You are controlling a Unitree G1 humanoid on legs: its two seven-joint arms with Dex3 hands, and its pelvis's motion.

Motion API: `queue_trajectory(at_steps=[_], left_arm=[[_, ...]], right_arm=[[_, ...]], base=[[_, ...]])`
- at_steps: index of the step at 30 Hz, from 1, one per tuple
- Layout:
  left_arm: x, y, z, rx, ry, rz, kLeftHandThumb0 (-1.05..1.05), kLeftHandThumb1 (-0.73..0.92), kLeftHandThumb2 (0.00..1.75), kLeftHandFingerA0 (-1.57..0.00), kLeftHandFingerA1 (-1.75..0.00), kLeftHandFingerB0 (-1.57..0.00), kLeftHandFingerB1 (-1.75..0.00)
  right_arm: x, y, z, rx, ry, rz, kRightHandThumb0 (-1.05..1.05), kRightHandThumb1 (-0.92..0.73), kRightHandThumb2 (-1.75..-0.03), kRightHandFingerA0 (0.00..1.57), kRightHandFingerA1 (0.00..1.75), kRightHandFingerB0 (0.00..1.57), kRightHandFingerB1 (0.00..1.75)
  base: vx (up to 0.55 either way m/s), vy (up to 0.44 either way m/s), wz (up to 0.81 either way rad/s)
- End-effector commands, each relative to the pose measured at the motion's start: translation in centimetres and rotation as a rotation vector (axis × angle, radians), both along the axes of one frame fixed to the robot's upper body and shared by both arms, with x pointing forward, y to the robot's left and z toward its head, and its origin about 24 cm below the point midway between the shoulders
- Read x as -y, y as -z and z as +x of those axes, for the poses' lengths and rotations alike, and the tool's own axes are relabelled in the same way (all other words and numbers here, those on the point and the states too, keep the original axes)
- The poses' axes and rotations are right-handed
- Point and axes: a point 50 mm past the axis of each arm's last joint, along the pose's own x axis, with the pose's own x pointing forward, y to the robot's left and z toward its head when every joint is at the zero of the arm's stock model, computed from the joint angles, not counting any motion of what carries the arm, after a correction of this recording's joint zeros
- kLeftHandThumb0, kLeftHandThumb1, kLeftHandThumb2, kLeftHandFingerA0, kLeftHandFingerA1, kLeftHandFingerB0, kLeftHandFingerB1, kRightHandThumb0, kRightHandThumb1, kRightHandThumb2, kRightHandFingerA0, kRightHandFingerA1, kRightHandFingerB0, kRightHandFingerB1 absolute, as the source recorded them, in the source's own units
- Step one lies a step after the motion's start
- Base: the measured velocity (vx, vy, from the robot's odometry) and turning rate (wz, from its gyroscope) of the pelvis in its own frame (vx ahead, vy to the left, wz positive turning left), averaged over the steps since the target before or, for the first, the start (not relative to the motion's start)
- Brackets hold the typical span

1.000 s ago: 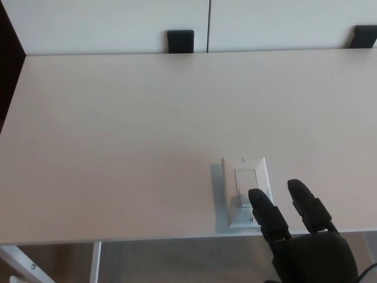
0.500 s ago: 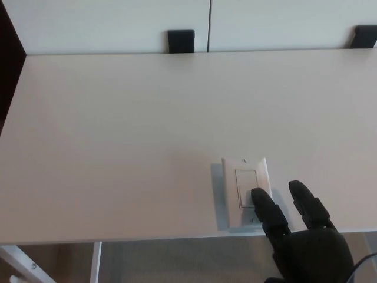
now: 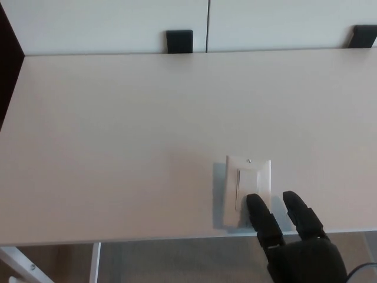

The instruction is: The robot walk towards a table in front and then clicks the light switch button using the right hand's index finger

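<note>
Counter (image 3: 118, 130) surface fills nearly the whole head view, pale and bare apart from one fixture near its front edge, right of centre. Behind it stand white panels with two small black brackets (image 3: 179, 41) at their base.

That fixture is the light switch (image 3: 248, 190), a white plate lying flat with its long axis running away from the robot, so the rocker button (image 3: 247, 187) in its middle is also longer front to back than side to side.

Coming up from the bottom right is the right hand (image 3: 291, 239), black, holding nothing, its two visible fingers spread apart and pointing forward along the same line as the plate. The inner one, the index finger (image 3: 263, 217), overlaps the plate's near edge, with its tip at the lower end of the rocker; whether it is actually pressing cannot be read from above. The outer finger lies just beside the plate on its right, over bare counter.

So the switch lies directly ahead of and slightly left of the palm, and the press probably needs only a short push forward and down. No left hand shows.
</note>
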Motion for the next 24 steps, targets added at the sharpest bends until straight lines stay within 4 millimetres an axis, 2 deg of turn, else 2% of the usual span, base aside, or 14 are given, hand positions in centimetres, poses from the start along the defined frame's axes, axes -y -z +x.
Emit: queue_trajectory(at_steps=[1,9,16,20,21,22,23,24], left_arm=[[-0.3,0.1,-0.1,-0.016,0.006,0.014,-0.27,0.75,0.62,-0.42,-0.4,-0.33,-0.33],[-0.3,0.1,-0.1,-0.018,0.001,0.02,-0.27,0.75,0.62,-0.43,-0.4,-0.33,-0.33],[-0.2,0.1,0.1,-0.016,-0.003,0.019,-0.26,0.75,0.62,-0.42,-0.4,-0.33,-0.33],[-0.2,0.2,0.1,-0.014,-0.001,0.013,-0.26,0.75,0.62,-0.42,-0.41,-0.32,-0.33],[-0.2,0.2,0.1,-0.015,-0.001,0.019,-0.26,0.75,0.62,-0.43,-0.41,-0.33,-0.33],[-0.3,0.2,0.1,-0.014,-0.004,0.018,-0.26,0.75,0.62,-0.43,-0.4,-0.33,-0.33],[-0.3,0.2,0.2,-0.013,-0.01,0.015,-0.26,0.75,0.62,-0.42,-0.41,-0.32,-0.33],[-0.3,0.2,0.2,-0.013,-0.014,0.013,-0.26,0.75,0.62,-0.42,-0.41,-0.32,-0.33]], right_arm=[[0.1,1.1,-1.3,-0.055,-0.016,-0.028,-0.8,-0.43,-0.78,0.0,0.0,0.07,0.12],[0.7,0.5,-1.5,-0.052,-0.004,-0.022,-0.8,-0.43,-0.77,0.0,0.0,0.03,0.07],[1.5,-3.8,-1.5,0.081,0.005,0.049,-0.8,-0.44,-0.78,0.0,0.0,0.01,0.07],[1.9,-6.3,-2.2,0.151,0.0,0.069,-0.8,-0.47,-0.8,0.0,0.03,0.0,0.04],[1.9,-7.7,-2.9,0.175,-0.008,0.093,-0.72,-0.51,-0.79,0.0,0.0,0.0,0.04],[1.9,-8.2,-3.2,0.189,-0.017,0.103,-0.61,-0.65,-0.61,0.0,0.0,0.0,0.1],[1.9,-9.0,-3.9,0.217,-0.037,0.119,-0.81,-0.49,-0.79,0.0,0.04,0.01,0.0],[1.8,-9.5,-4.6,0.232,-0.05,0.127,-0.81,-0.49,-0.79,0.0,0.04,0.01,0.0]], base=[[0.0,0.0,0.0],[0.0,0.0,0.0],[0.0,0.0,0.0],[0.0,0.0,0.0],[0.0,0.0,0.0],[0.0,0.0,0.0],[0.0,0.0,0.0],[0.0,0.0,0.0]])
